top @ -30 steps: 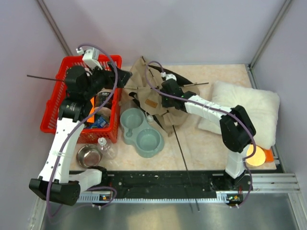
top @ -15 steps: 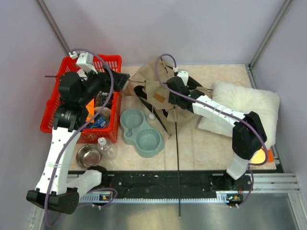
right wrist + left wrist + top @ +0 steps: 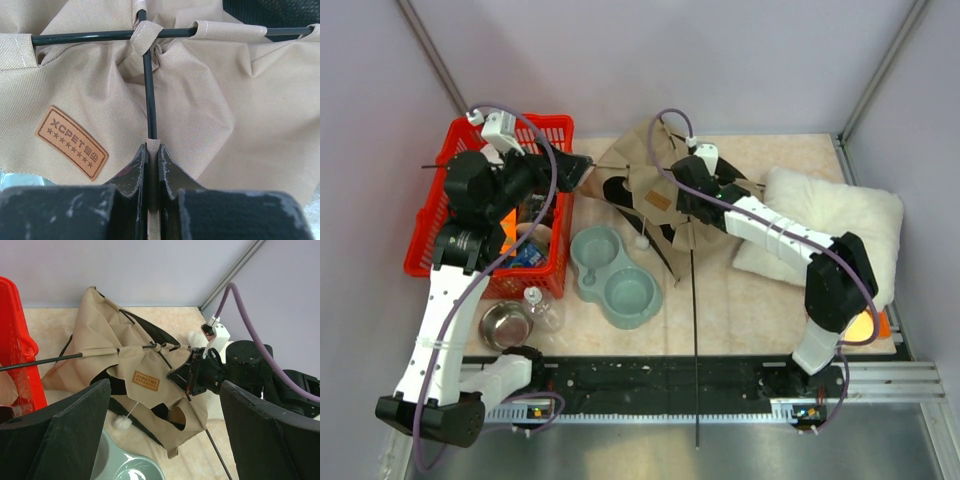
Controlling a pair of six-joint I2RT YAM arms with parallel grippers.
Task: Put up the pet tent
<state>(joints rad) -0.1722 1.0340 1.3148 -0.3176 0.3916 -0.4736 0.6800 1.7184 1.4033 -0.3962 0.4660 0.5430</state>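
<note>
**Q:** Where is the tan fabric pet tent (image 3: pixel 640 180)?

**A:** Crumpled at the far middle of the bench (image 3: pixel 750 300), between both arms.

**Q:** Which jaws are nearer?

**A:** The right jaws are clamped on its thin dark pole (image 3: pixel 148 100). The pole's long axis runs toward the near edge. The left jaws gape wide, empty, just left of the tent.

Bright, even, diffuse light, faint soft shadows, overhead view sharp, right tool (image 3: pixel 152 150) blurred up close.

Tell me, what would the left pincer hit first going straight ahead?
Probably the pet tent: its tan fabric lies right ahead of the open left pincer; depth is unclear.
</note>
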